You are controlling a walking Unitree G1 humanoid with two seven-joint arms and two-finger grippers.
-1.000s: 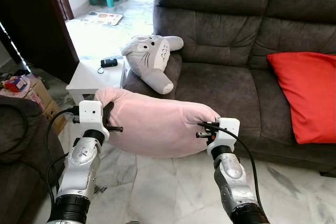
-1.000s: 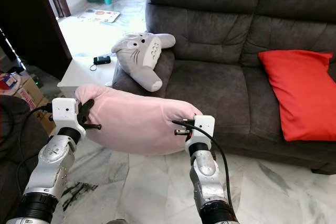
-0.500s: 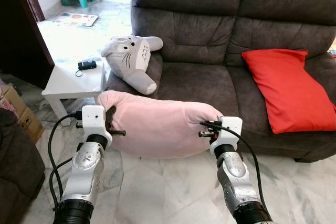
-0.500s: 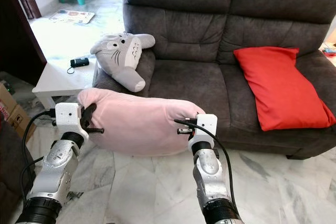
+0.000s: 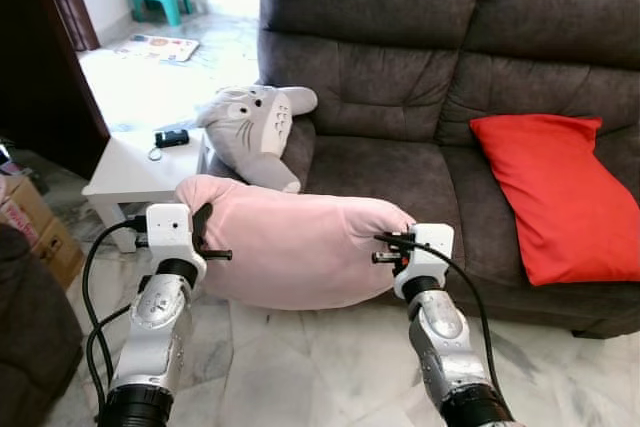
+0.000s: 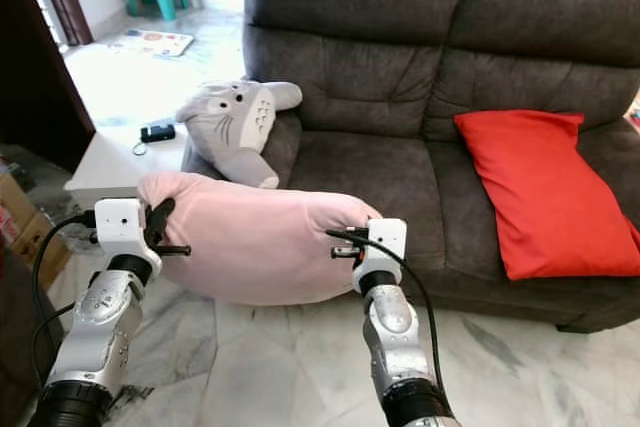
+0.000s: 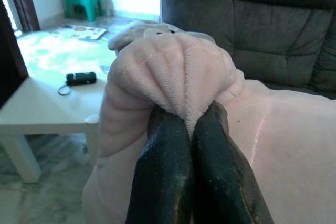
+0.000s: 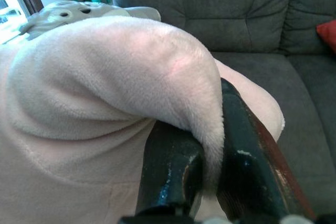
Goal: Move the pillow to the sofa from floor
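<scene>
Both ends gripped: our left gripper point(image 5: 203, 237) and right gripper point(image 5: 388, 247) clamped on pink pillow point(image 5: 295, 252), lifted off floor; we judge placing on sofa point(image 5: 400, 162) remains.

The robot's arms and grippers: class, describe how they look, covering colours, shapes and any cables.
Both arms are silver metal with rounded joint housings and black collars lower down. Each ends in a white boxy block, the left gripper and right gripper, carrying long black fingers. Black cables loop from each white block back along the arm.
</scene>
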